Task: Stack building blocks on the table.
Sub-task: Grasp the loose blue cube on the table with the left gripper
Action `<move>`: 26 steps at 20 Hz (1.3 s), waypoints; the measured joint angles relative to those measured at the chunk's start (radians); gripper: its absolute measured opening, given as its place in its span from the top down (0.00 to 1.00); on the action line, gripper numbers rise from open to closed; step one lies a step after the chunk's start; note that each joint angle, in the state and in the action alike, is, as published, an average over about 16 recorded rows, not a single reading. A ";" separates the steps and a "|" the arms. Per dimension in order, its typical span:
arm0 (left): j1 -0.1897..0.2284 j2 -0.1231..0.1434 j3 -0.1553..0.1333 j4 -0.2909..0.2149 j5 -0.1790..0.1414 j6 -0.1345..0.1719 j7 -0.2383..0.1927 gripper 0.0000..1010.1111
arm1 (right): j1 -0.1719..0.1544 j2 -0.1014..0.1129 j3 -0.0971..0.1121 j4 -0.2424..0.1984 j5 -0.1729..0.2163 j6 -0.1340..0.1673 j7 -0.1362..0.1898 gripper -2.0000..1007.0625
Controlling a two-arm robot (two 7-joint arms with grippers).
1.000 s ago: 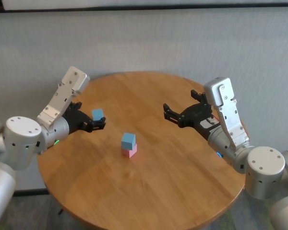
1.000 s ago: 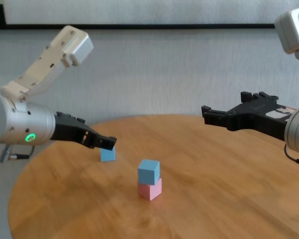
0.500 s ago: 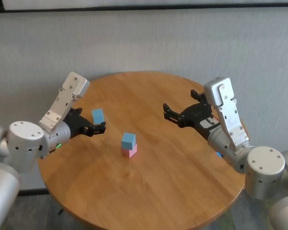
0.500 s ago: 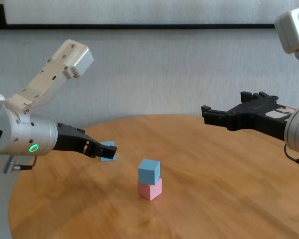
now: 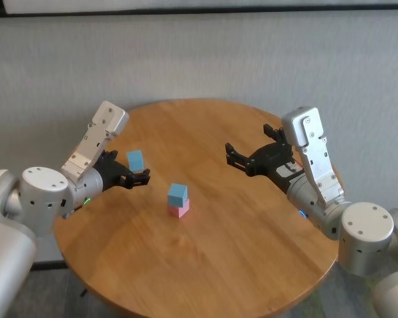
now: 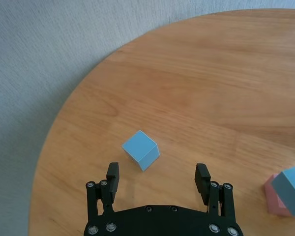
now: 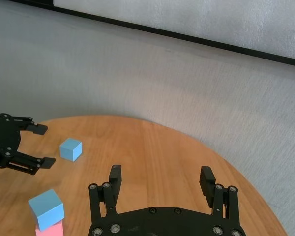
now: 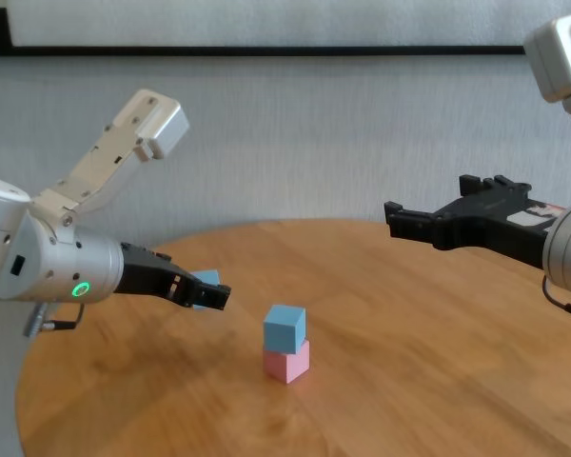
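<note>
A light blue block point(image 5: 177, 193) sits on a pink block point(image 5: 179, 211) near the middle of the round wooden table point(image 5: 239, 252). A second light blue block point(image 5: 135, 159) lies alone on the table to the left. My left gripper point(image 5: 143, 177) is open and empty, low over the table just short of this loose block. In the left wrist view the block point(image 6: 140, 150) lies just beyond the open fingertips point(image 6: 113, 170), roughly centred. My right gripper point(image 5: 233, 154) is open and empty, held above the table's right side. In the chest view the left gripper point(image 8: 216, 295) partly hides the loose block point(image 8: 207, 278).
A grey wall runs behind the table. The table's rounded edge point(image 6: 54, 132) lies close beyond the loose block on the left. Bare wood lies between the stack point(image 8: 285, 345) and the right gripper point(image 8: 392, 211).
My left gripper has dropped lower toward the table and edged forward beside the loose blue block. The blocks and the right arm have not moved.
</note>
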 joint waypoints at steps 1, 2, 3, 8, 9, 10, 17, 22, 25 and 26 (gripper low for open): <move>-0.004 -0.002 0.001 0.008 0.001 -0.003 0.001 0.01 | 0.000 0.000 0.000 0.000 0.000 0.000 0.000 0.00; -0.008 -0.005 0.002 0.016 0.001 -0.006 0.001 0.01 | 0.000 0.000 0.000 0.000 0.000 0.000 0.000 0.00; -0.011 -0.007 0.003 0.024 0.002 -0.009 0.002 0.01 | 0.000 0.000 0.000 0.000 0.000 0.000 0.000 0.00; -0.027 -0.019 0.005 0.058 0.006 -0.020 0.007 0.01 | 0.000 0.000 0.000 0.000 0.000 0.000 0.000 0.00; -0.030 -0.021 0.006 0.064 0.006 -0.021 0.008 0.01 | 0.000 0.000 0.000 0.000 0.000 0.000 0.000 0.00; -0.033 -0.023 0.006 0.069 0.007 -0.023 0.009 0.01 | 0.000 0.000 0.000 0.000 0.000 0.000 0.000 0.00; -0.038 -0.038 0.003 0.088 0.009 -0.023 0.022 0.01 | 0.000 0.000 0.000 0.000 0.000 0.000 0.000 0.00; -0.035 -0.050 -0.003 0.085 0.010 -0.011 0.036 0.01 | 0.000 0.000 0.000 0.000 0.000 0.000 0.000 0.00; -0.032 -0.057 -0.008 0.079 0.011 0.002 0.047 0.01 | 0.000 0.000 0.000 0.000 0.000 0.000 0.000 0.00; -0.031 -0.060 -0.010 0.077 0.011 0.008 0.050 0.01 | 0.000 0.000 0.000 0.000 0.000 0.000 0.000 0.00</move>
